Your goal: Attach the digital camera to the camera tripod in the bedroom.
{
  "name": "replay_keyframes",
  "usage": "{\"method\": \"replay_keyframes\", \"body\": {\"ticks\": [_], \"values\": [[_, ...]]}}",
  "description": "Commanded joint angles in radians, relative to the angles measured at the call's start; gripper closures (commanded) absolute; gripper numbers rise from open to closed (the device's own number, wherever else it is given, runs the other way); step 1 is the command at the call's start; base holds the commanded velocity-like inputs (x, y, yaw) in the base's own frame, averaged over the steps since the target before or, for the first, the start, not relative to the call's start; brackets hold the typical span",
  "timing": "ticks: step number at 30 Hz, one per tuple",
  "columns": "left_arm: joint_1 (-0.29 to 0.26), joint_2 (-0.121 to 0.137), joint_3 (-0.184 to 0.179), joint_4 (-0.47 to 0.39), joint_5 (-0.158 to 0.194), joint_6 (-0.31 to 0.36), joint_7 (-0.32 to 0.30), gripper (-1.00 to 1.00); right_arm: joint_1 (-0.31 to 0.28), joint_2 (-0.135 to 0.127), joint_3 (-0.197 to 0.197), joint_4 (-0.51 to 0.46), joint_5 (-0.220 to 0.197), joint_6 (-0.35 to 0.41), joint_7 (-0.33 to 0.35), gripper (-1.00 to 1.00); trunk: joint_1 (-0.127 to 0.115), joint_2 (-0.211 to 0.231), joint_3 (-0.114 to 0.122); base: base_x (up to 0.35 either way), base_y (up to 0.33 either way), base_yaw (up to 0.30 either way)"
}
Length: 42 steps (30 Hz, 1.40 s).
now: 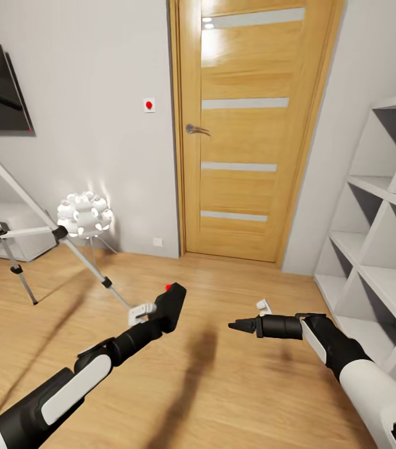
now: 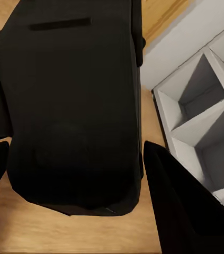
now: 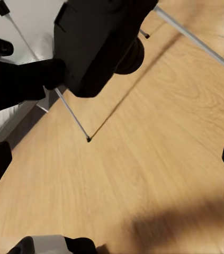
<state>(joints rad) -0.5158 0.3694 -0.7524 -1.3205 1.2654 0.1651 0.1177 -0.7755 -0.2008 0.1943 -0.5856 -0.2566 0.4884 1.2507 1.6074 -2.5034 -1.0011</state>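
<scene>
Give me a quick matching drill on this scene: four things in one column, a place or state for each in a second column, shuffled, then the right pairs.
Things:
1. small black boxy digital camera
2. tall silver-legged camera tripod
3. white ball lamp on thin legs
4. light wooden door with pale glass strips

Places or states:
A. shut, in the far wall
B. standing on the wood floor at the head view's left edge
C. gripped in the left gripper, above the floor
D. lit, by the wall between tripod and door

Pairs: 1-C, 2-B, 3-D, 4-A
</scene>
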Motion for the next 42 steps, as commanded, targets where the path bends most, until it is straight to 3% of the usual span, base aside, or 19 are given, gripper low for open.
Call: {"method": "replay_keyframes", "body": {"ticks": [1, 9, 11, 16, 42], "values": [[-0.001, 0.001, -0.007, -0.002, -0.001, 0.001, 0.007, 1.00, -0.001, -0.001, 0.005, 0.000, -0.010, 0.009, 0.001, -1.00, -0.001, 0.000, 0.003, 0.000, 0.000, 0.000], [-0.001, -0.001, -0.035, -0.002, -0.089, 0.002, 0.007, 1.00, -0.001, -0.004, 0.004, 0.001, -0.013, 0.009, 0.014, -1.00, -0.004, 0.002, 0.034, 0.000, 0.000, 0.000], [-0.001, -0.001, -0.051, -0.002, -0.110, 0.002, 0.007, 1.00, -0.001, -0.005, 0.004, 0.001, -0.014, 0.009, 0.054, -1.00, -0.005, 0.002, 0.042, 0.000, 0.000, 0.000], [-0.001, 0.000, -0.063, -0.002, -0.116, 0.002, 0.007, 1.00, -0.001, -0.005, 0.004, 0.001, -0.015, 0.010, 0.094, -1.00, -0.007, 0.003, 0.061, 0.000, 0.000, 0.000], [-0.001, 0.000, -0.062, 0.009, -0.119, 0.003, 0.007, 1.00, -0.001, 0.001, 0.005, 0.004, -0.012, 0.012, 0.098, -1.00, -0.107, 0.185, 0.142, 0.000, 0.000, 0.000]]}}
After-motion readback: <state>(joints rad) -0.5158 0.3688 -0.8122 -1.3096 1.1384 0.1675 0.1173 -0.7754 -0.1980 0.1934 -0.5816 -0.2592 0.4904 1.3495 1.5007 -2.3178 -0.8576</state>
